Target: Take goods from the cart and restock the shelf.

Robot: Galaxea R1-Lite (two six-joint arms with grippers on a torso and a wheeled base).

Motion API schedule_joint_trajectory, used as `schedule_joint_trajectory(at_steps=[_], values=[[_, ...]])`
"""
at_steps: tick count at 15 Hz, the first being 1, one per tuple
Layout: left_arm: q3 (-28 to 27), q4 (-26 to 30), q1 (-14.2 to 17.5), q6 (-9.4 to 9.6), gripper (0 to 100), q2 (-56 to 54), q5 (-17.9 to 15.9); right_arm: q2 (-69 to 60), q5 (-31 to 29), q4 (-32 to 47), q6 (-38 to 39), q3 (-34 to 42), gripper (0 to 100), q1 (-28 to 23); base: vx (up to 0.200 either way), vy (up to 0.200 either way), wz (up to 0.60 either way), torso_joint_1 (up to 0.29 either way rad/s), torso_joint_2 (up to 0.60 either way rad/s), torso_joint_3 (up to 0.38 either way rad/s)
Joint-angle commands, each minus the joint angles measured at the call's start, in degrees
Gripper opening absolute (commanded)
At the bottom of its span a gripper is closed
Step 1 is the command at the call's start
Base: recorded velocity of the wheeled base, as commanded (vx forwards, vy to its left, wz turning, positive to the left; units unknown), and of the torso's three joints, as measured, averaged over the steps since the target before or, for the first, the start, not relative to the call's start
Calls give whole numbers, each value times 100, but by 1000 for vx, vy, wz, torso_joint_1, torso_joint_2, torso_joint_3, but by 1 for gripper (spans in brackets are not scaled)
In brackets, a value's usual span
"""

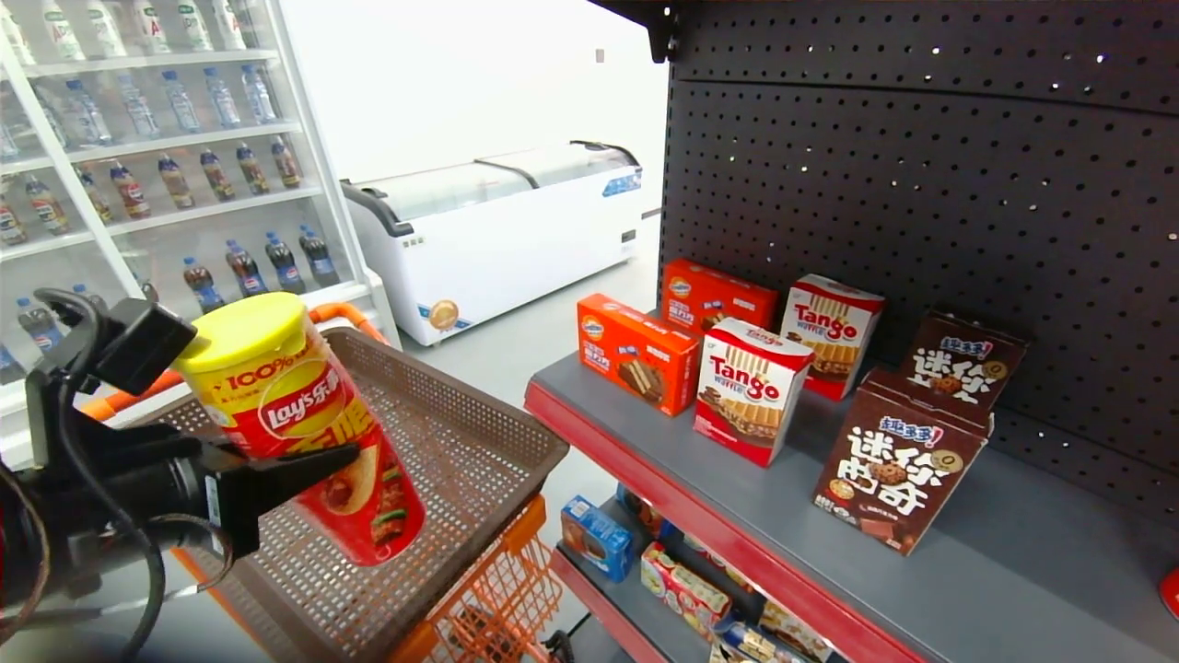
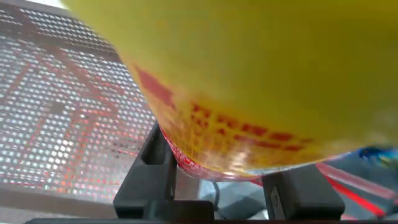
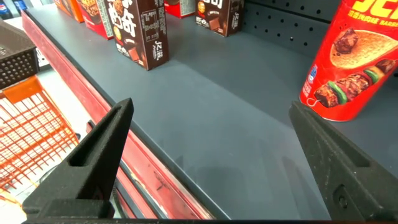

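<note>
Grey shelf with a red front lip runs across the head view from three to five o'clock, backed by black pegboard. A chest freezer stands at twelve o'clock and a drinks cooler at ten. On the shelf, orange boxes, wafer boxes and brown biscuit boxes stand in pairs, front to back.

At eight o'clock the left gripper is clamped across the middle of the chips can. It holds the can over the brown cart basket, tilted with the yellow lid toward eleven o'clock. The step in hand looks like the carry from cart to shelf.

To do it well, the can should probably come upright during the swing and pass above the red lip without clipping it. It could then go to the bare grey stretch at five o'clock, past the biscuit boxes. The grip sits at mid-height, so the base is free to land flat, and the fingers should let go only once it rests squarely.

The right gripper hangs over that same bare stretch with its fingers spread wide and nothing between them. A second can stands upright near it by the pegboard. That arm may crowd the landing spot, so I would set this can beside the second one, apart from the boxes.
</note>
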Motion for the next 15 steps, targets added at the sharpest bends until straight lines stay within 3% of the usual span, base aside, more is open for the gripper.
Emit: schedule_joint_trajectory(at_steps=[1, 4, 7, 8, 12, 15], values=[[341, 161, -253, 7, 0, -756, -40, 7, 1, -1, -1, 0, 100, -1, 0, 0, 0, 0, 0, 0], [421, 143, -930, -19, 0, -1082, -163, 7, 1, -1, -1, 0, 100, -1, 0, 0, 0, 0, 0, 0], [473, 170, -1158, 34, 0, -1275, -409, 7, 1, -1, -1, 0, 100, -1, 0, 0, 0, 0, 0, 0], [508, 249, -1492, 25, 0, -1512, -374, 7, 1, -1, -1, 0, 100, -1, 0, 0, 0, 0, 0, 0], [719, 714, -2002, 16, 0, -1943, -515, 7, 1, -1, -1, 0, 100, -1, 0, 0, 0, 0, 0, 0], [816, 767, -2073, 7, 0, -1996, -550, 7, 1, -1, -1, 0, 100, -1, 0, 0, 0, 0, 0, 0]])
